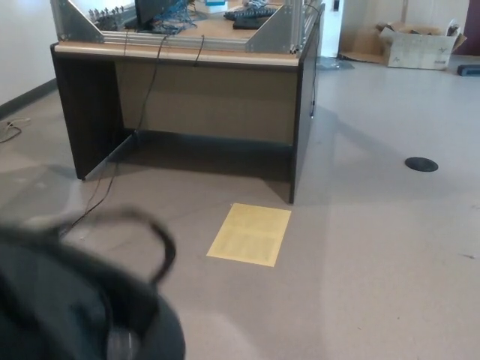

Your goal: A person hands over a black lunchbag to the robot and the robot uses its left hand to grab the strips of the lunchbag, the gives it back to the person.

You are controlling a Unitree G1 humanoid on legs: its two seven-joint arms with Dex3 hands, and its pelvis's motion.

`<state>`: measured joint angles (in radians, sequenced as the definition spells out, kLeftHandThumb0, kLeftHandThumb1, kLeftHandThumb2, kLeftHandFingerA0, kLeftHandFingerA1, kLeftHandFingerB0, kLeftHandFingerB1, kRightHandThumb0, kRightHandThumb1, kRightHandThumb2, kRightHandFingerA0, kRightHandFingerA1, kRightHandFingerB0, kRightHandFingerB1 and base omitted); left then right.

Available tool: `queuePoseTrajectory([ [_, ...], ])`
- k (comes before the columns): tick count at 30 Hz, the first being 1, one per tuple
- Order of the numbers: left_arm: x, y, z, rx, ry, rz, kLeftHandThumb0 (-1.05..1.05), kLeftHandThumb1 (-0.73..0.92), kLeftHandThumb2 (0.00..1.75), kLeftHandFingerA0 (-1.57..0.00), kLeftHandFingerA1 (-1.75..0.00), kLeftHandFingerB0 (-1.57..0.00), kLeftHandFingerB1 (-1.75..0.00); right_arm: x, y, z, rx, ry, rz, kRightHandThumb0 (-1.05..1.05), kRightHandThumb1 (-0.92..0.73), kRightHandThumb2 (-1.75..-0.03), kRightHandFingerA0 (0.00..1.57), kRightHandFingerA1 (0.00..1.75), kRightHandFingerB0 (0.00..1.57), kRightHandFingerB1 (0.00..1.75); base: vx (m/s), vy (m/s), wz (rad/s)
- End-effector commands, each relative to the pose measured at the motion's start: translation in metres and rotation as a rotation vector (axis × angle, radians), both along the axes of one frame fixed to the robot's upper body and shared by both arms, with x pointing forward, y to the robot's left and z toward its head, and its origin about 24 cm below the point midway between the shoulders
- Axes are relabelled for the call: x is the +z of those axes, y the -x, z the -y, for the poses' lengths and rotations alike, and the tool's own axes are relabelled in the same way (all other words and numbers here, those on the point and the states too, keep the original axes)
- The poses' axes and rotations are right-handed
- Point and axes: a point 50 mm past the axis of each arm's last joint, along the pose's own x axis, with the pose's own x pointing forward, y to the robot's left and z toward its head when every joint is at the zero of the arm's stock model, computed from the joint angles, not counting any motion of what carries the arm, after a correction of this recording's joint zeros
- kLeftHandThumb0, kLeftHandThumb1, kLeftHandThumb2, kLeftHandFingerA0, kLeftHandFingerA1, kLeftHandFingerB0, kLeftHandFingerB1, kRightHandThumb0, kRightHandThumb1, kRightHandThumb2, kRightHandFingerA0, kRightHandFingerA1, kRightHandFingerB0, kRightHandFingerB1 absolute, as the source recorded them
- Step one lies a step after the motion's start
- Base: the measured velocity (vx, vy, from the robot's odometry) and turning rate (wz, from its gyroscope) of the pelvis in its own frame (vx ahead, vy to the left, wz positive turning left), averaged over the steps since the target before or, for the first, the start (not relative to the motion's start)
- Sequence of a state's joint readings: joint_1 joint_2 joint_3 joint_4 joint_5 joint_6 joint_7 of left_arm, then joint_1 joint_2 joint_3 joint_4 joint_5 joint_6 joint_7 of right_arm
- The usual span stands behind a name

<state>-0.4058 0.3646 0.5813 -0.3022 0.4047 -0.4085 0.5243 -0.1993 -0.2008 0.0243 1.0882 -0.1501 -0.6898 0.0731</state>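
Note:
The black lunchbag (67, 307) fills the lower left corner of the head view, low and blurred by motion. One of its strips (161, 244) stands up as a dark loop over the bag's top right. A small grey blur shows on the bag's front near the bottom edge; I cannot tell what it is. Neither of my hands shows, and I cannot see what holds the bag. No person is in the picture.
A dark desk (187, 97) with cables and metal brackets on top stands ahead. A yellow sheet (250, 234) lies on the floor before it. A cardboard box (418, 45) sits far right, and a black round floor cover (421, 163) lies to the right.

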Motion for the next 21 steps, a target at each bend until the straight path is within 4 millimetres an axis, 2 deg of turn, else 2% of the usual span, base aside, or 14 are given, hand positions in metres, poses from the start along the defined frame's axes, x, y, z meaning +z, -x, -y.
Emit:
queuePoseTrajectory([
  [1,-0.064,0.034,-0.005,-0.044,-0.026,-0.146,-0.33,0.46,0.85,-1.23,-1.42,-0.98,-1.29,0.002,-0.001,0.005,-0.012,0.013,0.009,-0.7,-0.7,-0.63,0.54,0.46,0.44,0.39,0.0,0.0,0.0],
  [2,-0.074,0.037,-0.004,-0.056,-0.023,-0.171,-0.31,0.45,0.86,-1.23,-1.41,-0.99,-1.28,0.002,0.0,0.005,-0.008,0.014,0.006,-0.7,-0.71,-0.63,0.54,0.46,0.44,0.39,0.0,0.0,0.0],
  [3,-0.087,0.041,-0.003,-0.061,-0.029,-0.203,-0.27,0.65,0.58,-0.93,-1.75,-0.68,-1.69,0.001,0.0,0.004,-0.008,0.013,0.006,-0.68,-0.6,-1.0,0.52,0.61,0.32,0.49,0.0,0.0,0.0],
  [4,-0.091,0.042,-0.002,-0.063,-0.032,-0.214,-0.27,0.65,0.58,-0.93,-1.75,-0.68,-1.69,0.001,-0.001,0.003,-0.009,0.012,0.007,-0.68,-0.6,-1.0,0.52,0.61,0.32,0.49,0.0,0.0,0.0],
  [5,-0.101,0.043,0.0,-0.09,-0.028,-0.233,-0.26,0.64,0.58,-0.94,-1.75,-0.68,-1.7,0.002,-0.001,0.004,-0.008,0.014,0.011,-0.68,-0.7,-0.63,0.54,0.46,0.45,0.4,0.0,0.0,0.0],
  [6,-0.117,0.046,0.005,-0.12,-0.02,-0.289,-0.22,0.63,0.57,-0.93,-1.75,-0.68,-1.73,0.003,-0.002,0.003,-0.006,0.012,0.014,-0.67,-0.71,-0.63,0.53,0.46,0.45,0.39,0.0,0.0,0.0],
  [7,-0.124,0.047,0.008,-0.132,-0.016,-0.312,-0.22,0.63,0.57,-0.93,-1.75,-0.68,-1.73,0.003,-0.003,0.003,-0.005,0.011,0.014,-0.67,-0.71,-0.63,0.53,0.46,0.45,0.39,0.0,0.0,0.0],
  [8,-0.132,0.048,0.011,-0.15,-0.008,-0.343,-0.19,0.61,0.56,-0.93,-1.75,-0.69,-1.72,0.003,-0.004,0.002,-0.004,0.01,0.015,-0.67,-0.6,-1.0,0.51,0.61,0.33,0.49,0.0,0.0,0.0],
  [9,-0.145,0.049,0.016,-0.164,0.001,-0.396,-0.2,0.6,0.56,-0.92,-1.75,-0.69,-1.7,0.004,-0.005,0.002,-0.001,0.014,0.019,-0.7,-0.7,-0.63,0.54,0.46,0.46,0.4,0.0,0.0,0.0],
  [11,-0.156,0.05,0.02,-0.177,0.009,-0.441,-0.2,0.61,0.56,-0.91,-1.74,-0.68,-1.71,0.005,-0.006,0.001,0.001,0.017,0.02,-0.71,-0.71,-0.63,0.54,0.46,0.46,0.4,0.0,0.0,0.0],
  [12,-0.171,0.052,0.025,-0.17,0.021,-0.524,-0.22,0.64,0.56,-0.87,-1.75,-0.65,-1.74,0.005,-0.007,0.0,-0.001,0.012,0.018,-0.68,-0.6,-1.0,0.52,0.6,0.34,0.49,0.0,0.0,0.0],
  [15,-0.192,0.052,0.029,-0.201,0.029,-0.589,-0.17,0.64,0.56,-0.87,-1.75,-0.64,-1.73,0.005,-0.008,-0.001,-0.002,0.007,0.016,-0.67,-0.61,-0.99,0.51,0.6,0.35,0.5,0.0,0.0,0.0],
  [21,-0.209,0.054,0.033,-0.231,0.005,-0.683,-0.2,0.64,0.57,-0.86,-1.75,-0.64,-1.69,0.006,-0.009,0.0,0.003,0.019,0.018,-0.67,-0.61,-0.99,0.5,0.59,0.37,0.51,0.0,0.0,0.0],
])
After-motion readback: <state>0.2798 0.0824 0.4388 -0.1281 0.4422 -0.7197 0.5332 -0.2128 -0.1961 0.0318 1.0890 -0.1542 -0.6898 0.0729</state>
